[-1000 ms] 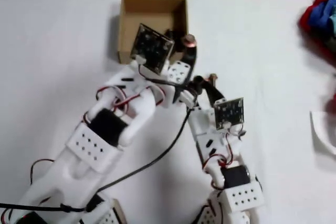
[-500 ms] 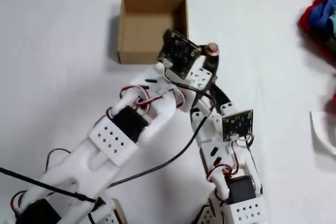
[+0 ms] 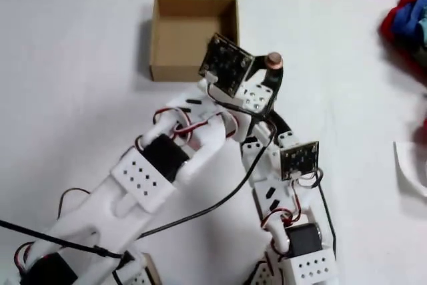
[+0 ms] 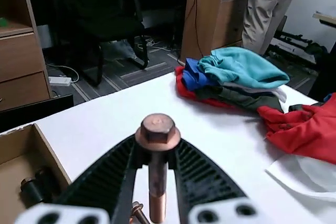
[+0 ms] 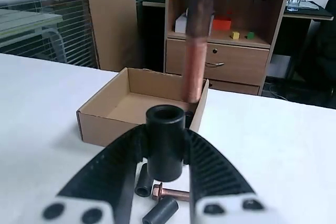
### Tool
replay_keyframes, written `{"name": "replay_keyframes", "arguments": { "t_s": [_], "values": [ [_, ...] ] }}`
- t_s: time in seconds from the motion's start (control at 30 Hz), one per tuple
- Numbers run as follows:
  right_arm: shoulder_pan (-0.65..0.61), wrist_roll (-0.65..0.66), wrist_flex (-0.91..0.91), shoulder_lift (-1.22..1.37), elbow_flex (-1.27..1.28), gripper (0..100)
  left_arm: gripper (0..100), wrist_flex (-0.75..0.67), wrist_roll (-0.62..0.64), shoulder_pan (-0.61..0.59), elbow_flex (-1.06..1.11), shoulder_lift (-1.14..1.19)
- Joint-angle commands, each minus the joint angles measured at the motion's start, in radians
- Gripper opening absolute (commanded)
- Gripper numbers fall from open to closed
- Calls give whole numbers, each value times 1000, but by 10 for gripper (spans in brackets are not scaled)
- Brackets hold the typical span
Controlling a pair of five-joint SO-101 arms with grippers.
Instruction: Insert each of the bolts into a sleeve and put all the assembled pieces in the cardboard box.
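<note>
Left pincer [image 4: 157, 149] swung right, bolt [image 4: 157, 130] near sleeve [image 5: 165, 142], possibly above

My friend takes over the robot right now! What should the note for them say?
Left end effector: shut on a copper bolt, head up.
Right end effector: shut on a black sleeve, upright, with the bolt not yet in it.
Done: what looks like one assembled piece lies in the cardboard box.
Left: join this pair and box it. Then deal with the loose bolt and two loose sleeves on the table.
</note>
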Motion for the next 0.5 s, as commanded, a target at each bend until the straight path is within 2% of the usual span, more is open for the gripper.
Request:
{"name": "replay_keyframes", "arguments": {
  "t_s": [0.0, 0.17, 0.27, 0.47],
  "values": [
    [2, -9, -28, -19, 5, 22, 24, 43, 32, -17, -84, -29],
    [41, -11, -35, -19, 5, 22, 24, 54, 49, -29, -76, -29],
    [79, -64, -68, -15, 6, 22, 24, 54, 49, -29, -76, -29],
    [82, -83, -67, -15, 6, 22, 24, 54, 49, -29, -76, -21]
  ]
}}
